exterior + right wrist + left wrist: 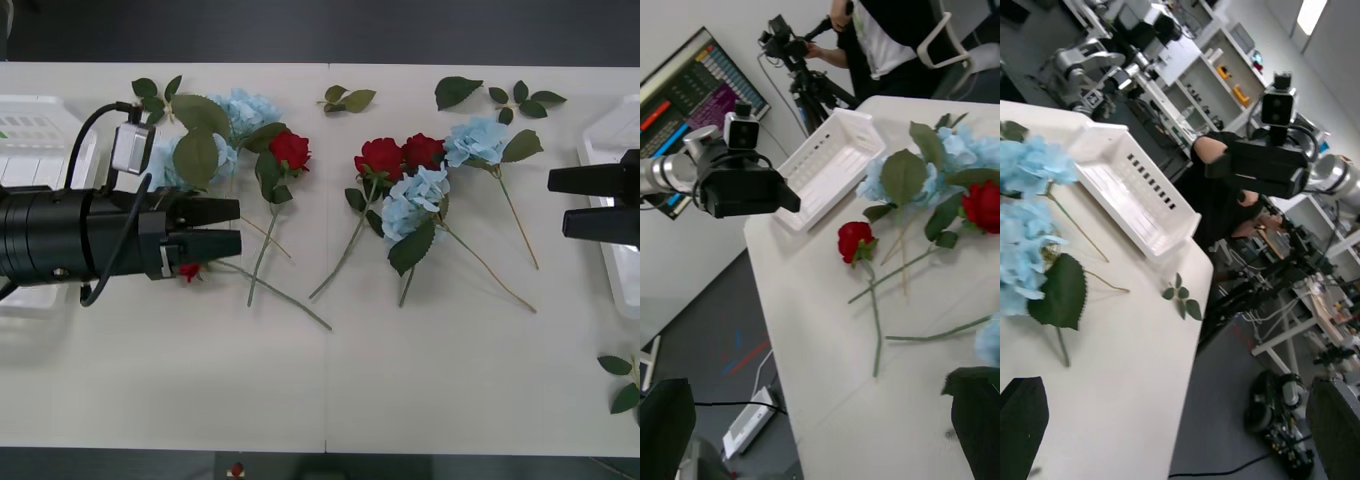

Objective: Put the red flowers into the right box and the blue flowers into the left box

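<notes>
Note that your left gripper [240,227], fingers apart, hovers above a red rose [188,271]. Its stem [275,297] runs toward your right. Your right gripper [549,202] is open too.

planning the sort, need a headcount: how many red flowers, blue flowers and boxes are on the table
red flowers: 4, one of them lying beneath the left arm
blue flowers: 4, as best the overlapping clusters can be told apart
boxes: 2, the left box and the right box
total: 10
</notes>
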You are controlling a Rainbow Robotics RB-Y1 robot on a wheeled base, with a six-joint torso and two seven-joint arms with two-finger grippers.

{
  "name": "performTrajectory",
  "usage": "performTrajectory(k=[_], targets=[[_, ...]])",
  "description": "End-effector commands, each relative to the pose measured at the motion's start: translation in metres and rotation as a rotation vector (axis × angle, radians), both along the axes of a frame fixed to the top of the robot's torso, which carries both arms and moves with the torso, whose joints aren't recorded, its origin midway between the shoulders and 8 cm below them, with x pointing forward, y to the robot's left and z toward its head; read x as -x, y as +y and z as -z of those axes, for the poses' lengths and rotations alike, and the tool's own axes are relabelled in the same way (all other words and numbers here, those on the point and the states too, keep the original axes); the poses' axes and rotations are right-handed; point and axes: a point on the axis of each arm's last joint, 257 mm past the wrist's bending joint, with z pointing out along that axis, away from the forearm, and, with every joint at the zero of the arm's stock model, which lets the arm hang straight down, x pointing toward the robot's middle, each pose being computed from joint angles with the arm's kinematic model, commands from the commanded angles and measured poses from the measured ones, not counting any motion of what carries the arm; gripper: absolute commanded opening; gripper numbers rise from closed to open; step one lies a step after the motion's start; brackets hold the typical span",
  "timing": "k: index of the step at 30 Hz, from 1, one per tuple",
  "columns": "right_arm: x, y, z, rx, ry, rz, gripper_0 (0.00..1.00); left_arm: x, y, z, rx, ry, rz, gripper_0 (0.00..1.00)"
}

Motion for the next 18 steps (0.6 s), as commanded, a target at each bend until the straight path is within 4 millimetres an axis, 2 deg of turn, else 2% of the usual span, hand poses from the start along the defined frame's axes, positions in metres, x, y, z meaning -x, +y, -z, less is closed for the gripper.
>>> performTrajectory(k=[1,5,9,14,18], targets=[[-0.010,-0.004,0.003,0.069,0.181,0.094,1.00,-0.048,0.030,-0.012,-0.083,-0.094,-0.084,1.00],[-0.025,-0.016,0.021,0.132,0.392,0.249,1.00,-0.088,0.051,0.000,-0.143,0.058,-0.191,1.00],[-0.044,-0.037,0.042,0.229,0.493,0.436,1.00,-0.110,0.060,0.015,-0.193,0.199,-0.286,1.00],[-0.065,-0.069,0.075,0.363,0.478,0.611,1.00,-0.125,0.068,0.032,-0.253,0.315,-0.381,1.00],[-0.083,-0.082,0.096,0.392,0.470,0.702,1.00,-0.134,0.063,0.046,-0.322,0.340,-0.457,1.00]])
